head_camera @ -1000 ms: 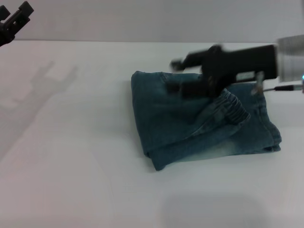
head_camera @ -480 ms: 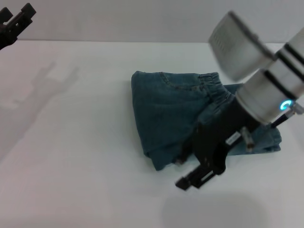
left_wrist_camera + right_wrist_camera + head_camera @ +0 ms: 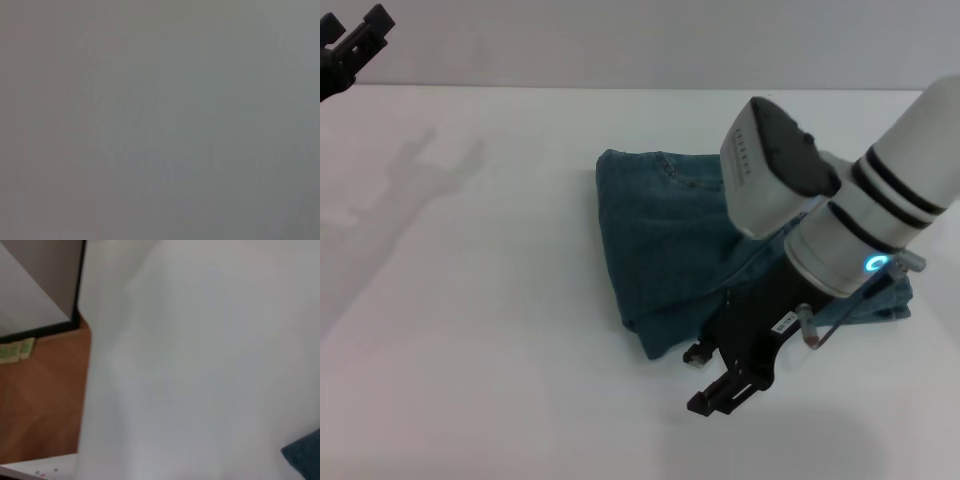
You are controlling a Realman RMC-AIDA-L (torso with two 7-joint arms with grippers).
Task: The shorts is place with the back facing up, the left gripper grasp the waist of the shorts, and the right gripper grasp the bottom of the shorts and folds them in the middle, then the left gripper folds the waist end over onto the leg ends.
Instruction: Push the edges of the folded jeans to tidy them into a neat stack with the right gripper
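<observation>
The white counter (image 3: pixel 500 330) carries the shorts (image 3: pixel 665 240), folded into a compact denim bundle right of centre. The right arm reaches across their right part, and its tool (image 3: pixel 720 375) hangs just past their near edge over bare counter, fingers parted, holding nothing. The left tool (image 3: pixel 350 45) sits at the far left, well apart from the shorts, fingers spread and empty.

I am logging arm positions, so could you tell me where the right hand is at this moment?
In the head view, the right hand is low on the robot's right side, over the white table just in front of the folded shorts.
</observation>
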